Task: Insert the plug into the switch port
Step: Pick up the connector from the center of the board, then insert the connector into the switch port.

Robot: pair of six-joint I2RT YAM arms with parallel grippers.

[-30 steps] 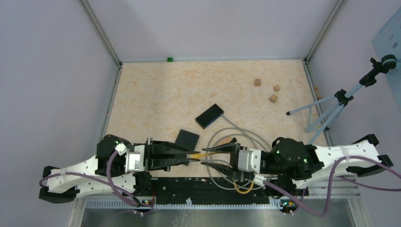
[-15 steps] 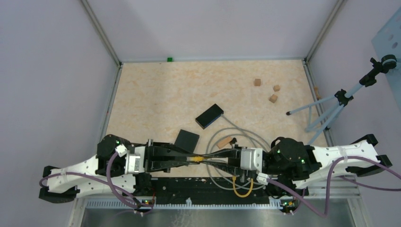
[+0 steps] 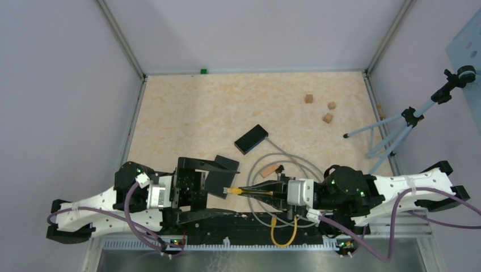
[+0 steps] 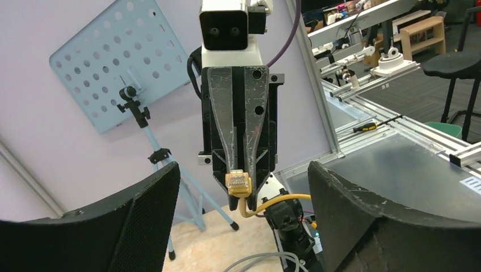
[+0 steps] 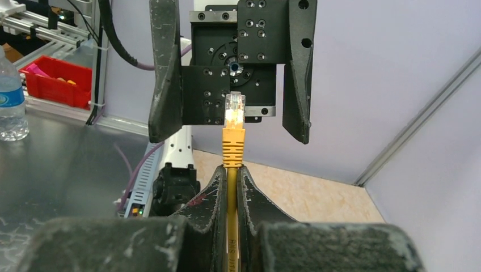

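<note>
The yellow plug (image 3: 231,191) hangs above the table's near edge, and its yellow cable (image 3: 283,231) loops down by the arm bases. My right gripper (image 3: 245,191) is shut on the cable's boot just behind the plug (image 5: 233,113), with the clear tip sticking out past the right gripper (image 5: 232,170). My left gripper (image 3: 235,190) faces it, jaws wide open either side of the plug (image 4: 238,181) without touching it. The left gripper (image 4: 244,226) holds nothing. A black switch box (image 3: 251,139) with a grey cable lies further back; its port does not show.
A second flat black box (image 3: 226,165) lies partly under my left gripper's upper finger. Grey cable loops (image 3: 261,165) and a small brown block (image 3: 271,170) lie near my right gripper. Three wooden cubes (image 3: 328,118) sit far right, with a tripod (image 3: 397,130) standing just inside the edge.
My left gripper has opened wide and let go of the plug. My right gripper has shut on the cable behind the plug and now holds it alone.
</note>
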